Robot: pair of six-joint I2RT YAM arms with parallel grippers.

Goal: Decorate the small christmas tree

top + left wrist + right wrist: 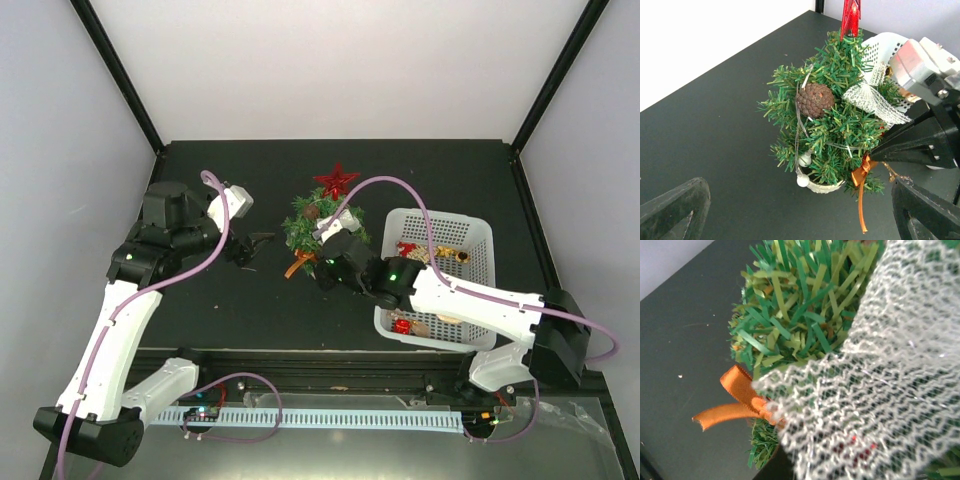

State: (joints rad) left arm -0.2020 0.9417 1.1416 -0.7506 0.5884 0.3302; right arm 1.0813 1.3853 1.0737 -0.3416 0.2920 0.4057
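The small christmas tree stands mid-table in a cream pot. It carries a red star, a pine cone, a white lace bow, an orange ribbon bow and a pearl string. My left gripper is open and empty just left of the tree; its fingers frame the pot. My right gripper is pushed into the tree's near right side, its tips by the orange bow. The lace hides its jaws; one dark finger shows.
A white lattice basket with red and gold ornaments stands right of the tree, and my right arm lies across its middle. Black posts and white walls close the table at the back and sides.
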